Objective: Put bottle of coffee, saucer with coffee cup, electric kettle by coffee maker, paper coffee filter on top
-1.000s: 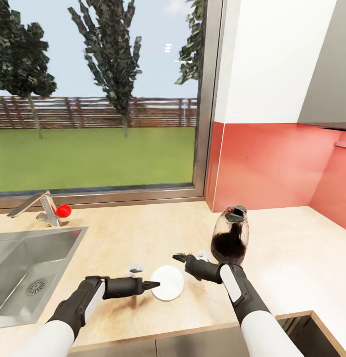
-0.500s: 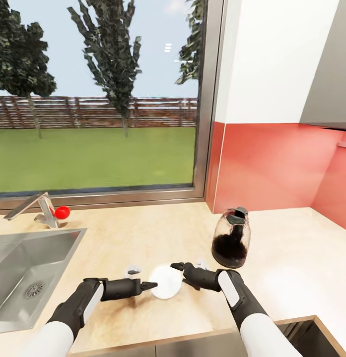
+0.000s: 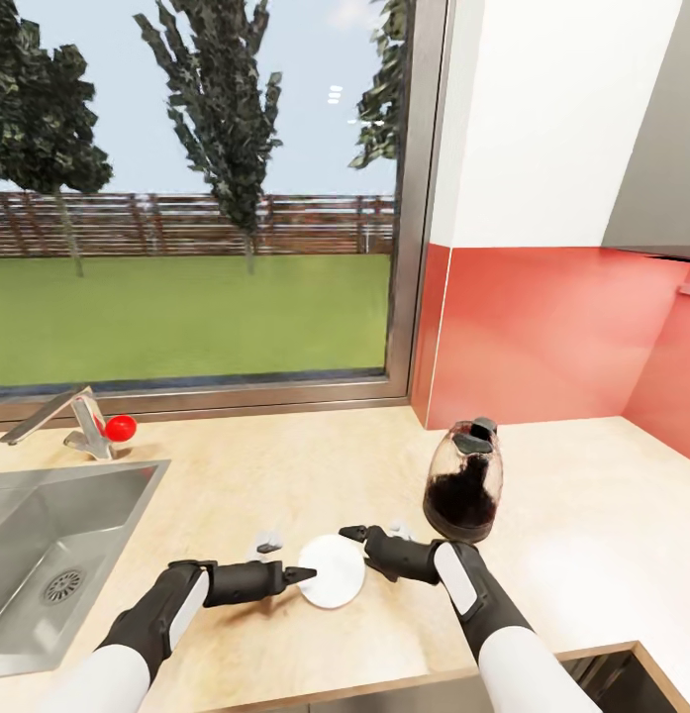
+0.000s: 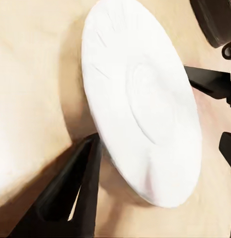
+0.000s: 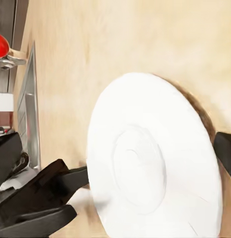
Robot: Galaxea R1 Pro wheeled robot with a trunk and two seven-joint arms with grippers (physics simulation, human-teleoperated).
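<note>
Wood-grain countertop (image 3: 285, 475): plain white round saucer (image 3: 332, 583); left jaws, right jaws — state unclear.

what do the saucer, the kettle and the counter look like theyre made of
Saucer: plain matte white, likely ceramic; faint centre ring and soft shading in the wrist views. Electric kettle: clear glass jug, seemingly, with see-through walls and a black, plastic-looking lid. Kitchen countertop: pale wood grain, wood or laminate.

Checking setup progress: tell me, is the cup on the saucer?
No, in the head view the saucer lies bare on the countertop between the two grippers, nothing resting on it.
</note>
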